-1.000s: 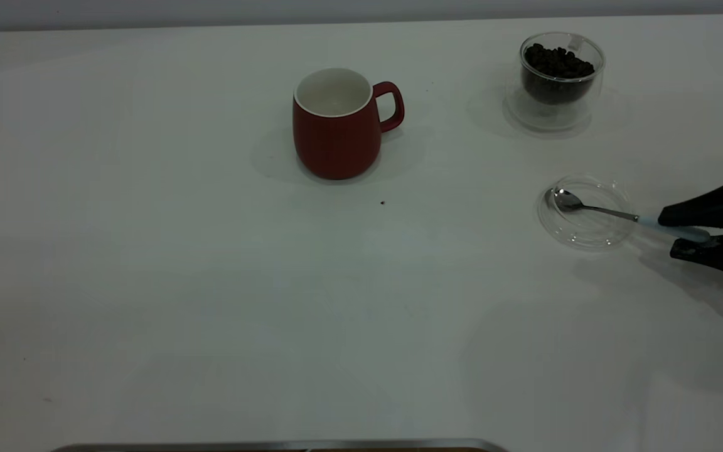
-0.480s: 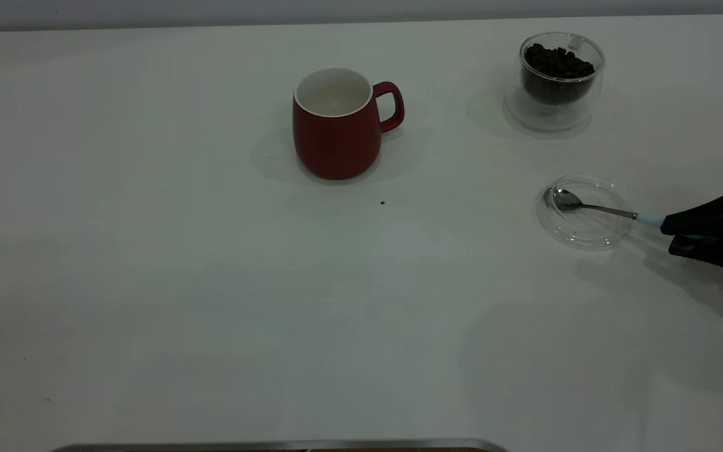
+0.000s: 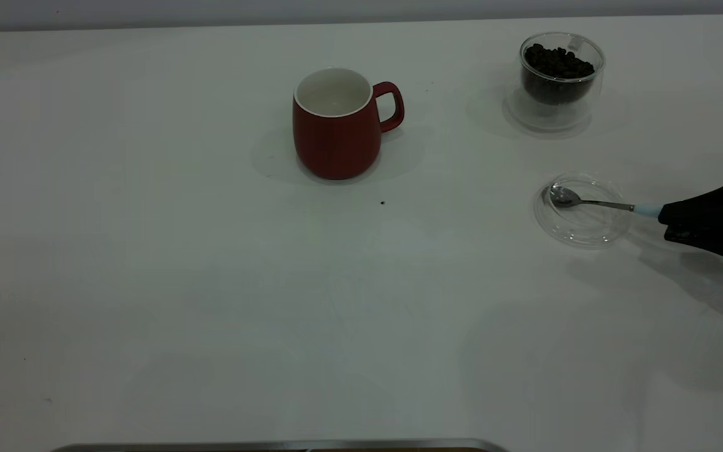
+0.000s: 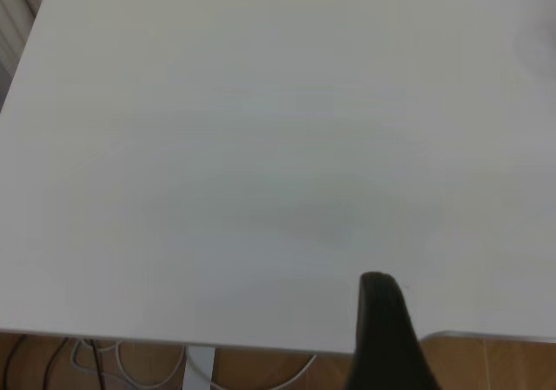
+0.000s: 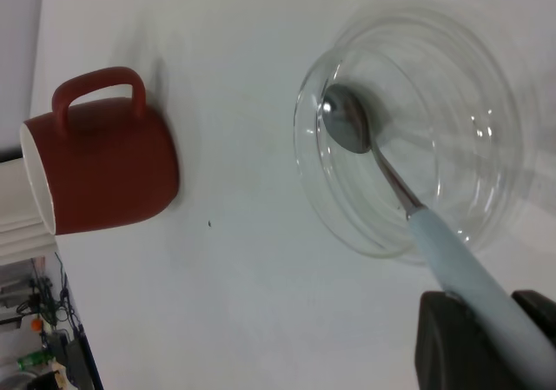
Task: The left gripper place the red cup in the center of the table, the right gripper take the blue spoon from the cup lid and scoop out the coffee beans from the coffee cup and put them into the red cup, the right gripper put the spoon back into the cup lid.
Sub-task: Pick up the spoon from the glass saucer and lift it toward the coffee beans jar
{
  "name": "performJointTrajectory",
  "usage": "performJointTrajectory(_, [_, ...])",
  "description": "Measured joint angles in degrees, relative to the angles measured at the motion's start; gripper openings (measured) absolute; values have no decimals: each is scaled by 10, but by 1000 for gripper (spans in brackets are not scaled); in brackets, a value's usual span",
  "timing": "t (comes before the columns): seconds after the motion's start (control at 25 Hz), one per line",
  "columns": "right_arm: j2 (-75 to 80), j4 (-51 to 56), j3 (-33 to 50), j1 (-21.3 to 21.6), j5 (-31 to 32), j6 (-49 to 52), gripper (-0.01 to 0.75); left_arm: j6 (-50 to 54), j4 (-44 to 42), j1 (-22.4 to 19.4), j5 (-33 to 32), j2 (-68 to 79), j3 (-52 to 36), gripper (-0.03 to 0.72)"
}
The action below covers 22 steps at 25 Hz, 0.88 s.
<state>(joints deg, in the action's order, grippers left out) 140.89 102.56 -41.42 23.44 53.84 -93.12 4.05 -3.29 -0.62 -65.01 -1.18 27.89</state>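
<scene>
Exterior view: the right gripper [image 3: 664, 220] enters from the right edge of the frame, a little above mid-height, and its two black fingers are clenched on the pale blue handle of the spoon [image 3: 594, 203]. The spoon's metal bowl lies inside the clear cup lid [image 3: 581, 231], which sits flat on the white table [image 3: 211, 282] just left of the gripper, with the handle reaching out over the lid's right rim to the fingers. The glass coffee cup [image 3: 561, 78], filled with dark coffee beans [image 3: 556, 61], stands at the upper right of the frame, above the lid and apart from it. The red cup [image 3: 338, 125] stands upright in the upper middle of the frame, its handle pointing right and its white inside bare. A small dark speck [image 3: 382, 203] lies on the table below the red cup.

In the right wrist view the handle runs between the fingers at the lower right corner. The left wrist view shows bare table and one dark fingertip [image 4: 382, 320]; the left gripper is released.
</scene>
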Motion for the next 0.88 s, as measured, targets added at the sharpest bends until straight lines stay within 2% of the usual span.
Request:
performJointTrajectory(0.68, [-3, 0, 1, 0, 11, -15, 123, 0, 0, 0, 0, 0, 0, 532])
performJointTrajectory(0.88, [-51, 1, 22, 0, -27, -19, 115, 0, 0, 0, 0, 0, 0, 532])
